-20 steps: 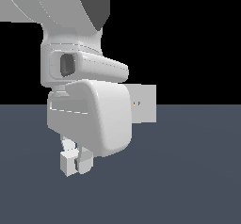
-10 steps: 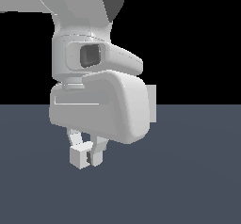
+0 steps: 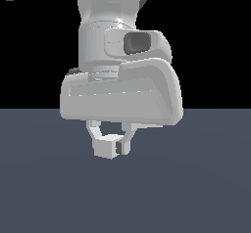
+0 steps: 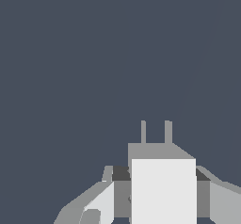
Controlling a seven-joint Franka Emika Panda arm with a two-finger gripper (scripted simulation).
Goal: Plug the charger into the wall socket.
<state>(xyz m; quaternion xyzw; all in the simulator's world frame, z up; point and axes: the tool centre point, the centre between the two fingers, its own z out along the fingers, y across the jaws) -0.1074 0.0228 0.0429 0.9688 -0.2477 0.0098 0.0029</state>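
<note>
The charger [image 3: 110, 148] is a small white block held between my gripper's [image 3: 111, 140] fingers, just above the dark floor in the exterior view. In the wrist view the charger [image 4: 163, 185] shows its white face and two short grey prongs [image 4: 155, 132] pointing away from the camera. Grey fingers [image 4: 92, 204] press on both of its sides. The gripper is shut on the charger. The wall socket is hidden; my arm's large white body [image 3: 122, 90] fills the middle of the exterior view.
A flat dark blue-grey floor [image 3: 196, 188] spreads under the gripper, with a black background above it. The wrist view shows only this floor [image 4: 94, 53] beyond the prongs.
My arm has swung toward the exterior view's right and farther from the camera, carrying the charger. The grey square plate seen a second ago is now covered by the arm.
</note>
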